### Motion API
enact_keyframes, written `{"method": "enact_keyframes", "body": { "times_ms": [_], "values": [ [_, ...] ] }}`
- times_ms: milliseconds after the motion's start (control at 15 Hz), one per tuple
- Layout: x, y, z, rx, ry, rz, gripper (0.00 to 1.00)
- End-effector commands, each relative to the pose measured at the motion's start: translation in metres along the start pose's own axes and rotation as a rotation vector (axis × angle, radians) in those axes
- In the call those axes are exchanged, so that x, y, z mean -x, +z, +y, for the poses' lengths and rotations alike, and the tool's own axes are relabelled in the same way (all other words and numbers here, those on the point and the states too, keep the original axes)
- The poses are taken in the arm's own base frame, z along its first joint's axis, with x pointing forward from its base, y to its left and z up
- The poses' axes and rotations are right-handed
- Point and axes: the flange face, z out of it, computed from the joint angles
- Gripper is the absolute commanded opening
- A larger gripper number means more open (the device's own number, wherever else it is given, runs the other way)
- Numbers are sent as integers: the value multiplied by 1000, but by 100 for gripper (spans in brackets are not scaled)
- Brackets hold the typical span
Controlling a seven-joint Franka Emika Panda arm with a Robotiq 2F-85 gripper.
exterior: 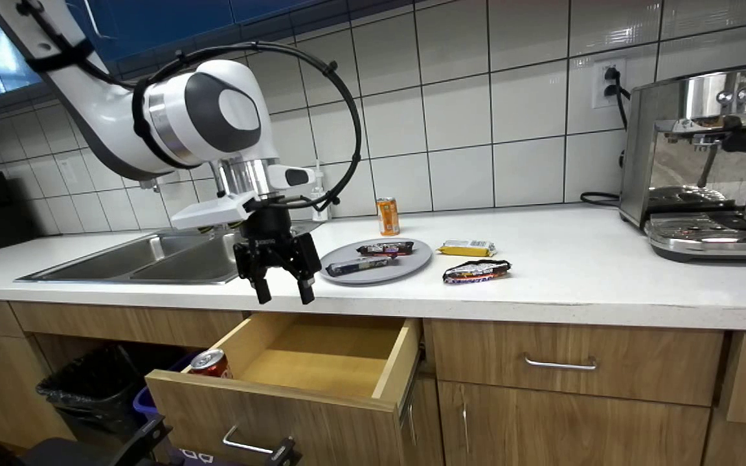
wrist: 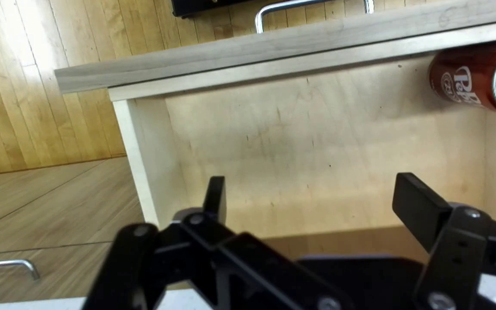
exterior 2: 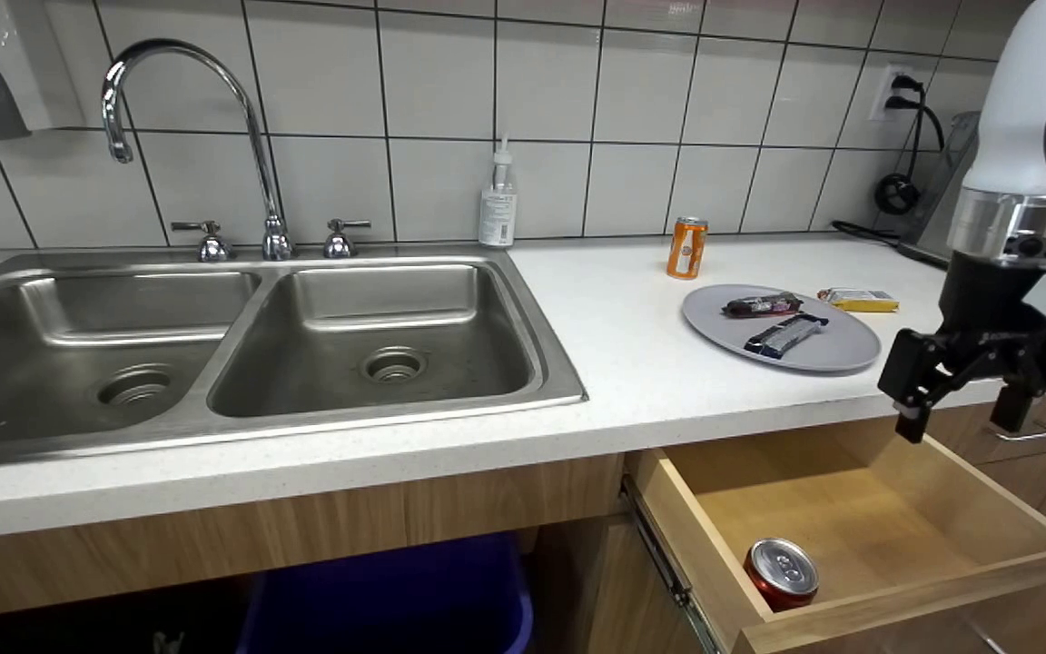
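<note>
Above the pulled-out drawer [exterior: 331, 362]: fingers [exterior: 307, 292] spread wide apart, pointing down. Red can [exterior 2: 782, 574], label partly readable in the wrist view, stands upright inside the drawer, in the front corner toward the sink [exterior 2: 537, 336], well apart from the fingers. On the tabletop [exterior: 574, 272] behind: grey plate [exterior: 410, 264] with two dark wrapped bars [exterior: 360, 266]; yellow-and-white packet [exterior: 467, 248] and another dark wrapped bar [exterior: 476, 272] near it; orange can [exterior: 388, 217] upright behind the plate, near the tiled wall [exterior: 457, 175].
</note>
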Motion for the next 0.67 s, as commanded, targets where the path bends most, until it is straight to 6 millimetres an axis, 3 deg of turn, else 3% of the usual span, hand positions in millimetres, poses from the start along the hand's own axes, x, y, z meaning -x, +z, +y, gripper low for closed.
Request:
{"method": "enact_keyframes", "body": {
  "times_ms": [0,600],
  "values": [
    [-16,-29,9,-12,23,26,100],
    [-58,-62,11,-10,51,84,100]
  ]
}}
